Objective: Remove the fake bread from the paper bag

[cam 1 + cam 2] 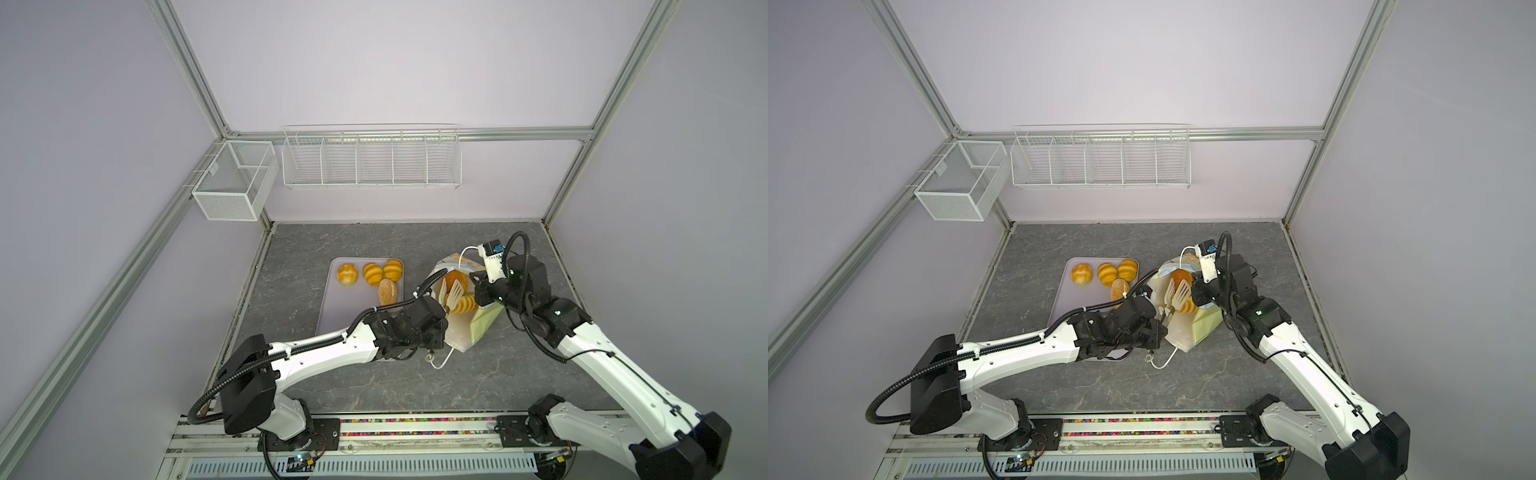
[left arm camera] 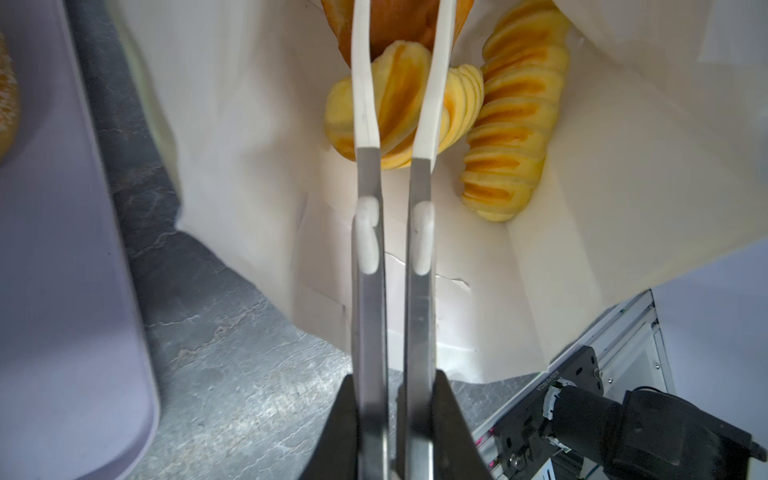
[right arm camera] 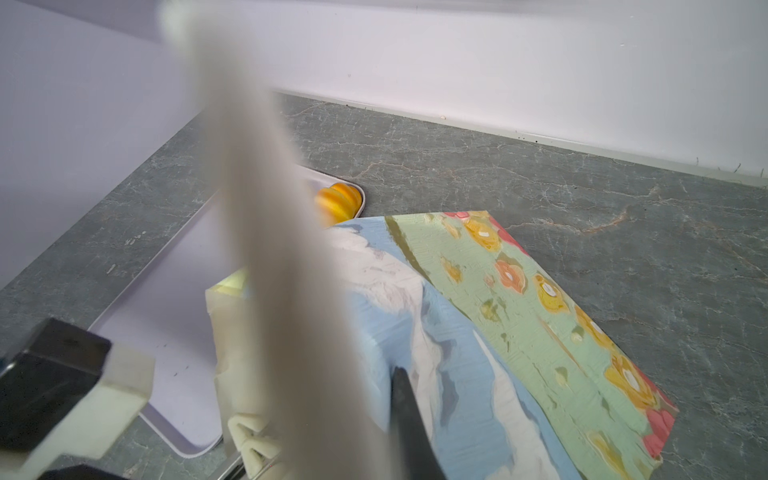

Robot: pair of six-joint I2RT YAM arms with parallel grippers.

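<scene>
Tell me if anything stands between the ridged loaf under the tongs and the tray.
Yes: the tray-side wall of the paper bag rises between the ridged loaf, lying under the open tongs, and the tray. Lifted out through the bag's open mouth, nothing visible blocks it; the tray beside the bag has buns on it.

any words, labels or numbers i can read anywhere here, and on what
Label on the right wrist camera mount: too small to read.
Printed code on the black bracket: too blurred to read.
The paper bag: flowers and clouds only, no words.
Nothing legible anywhere.
</scene>
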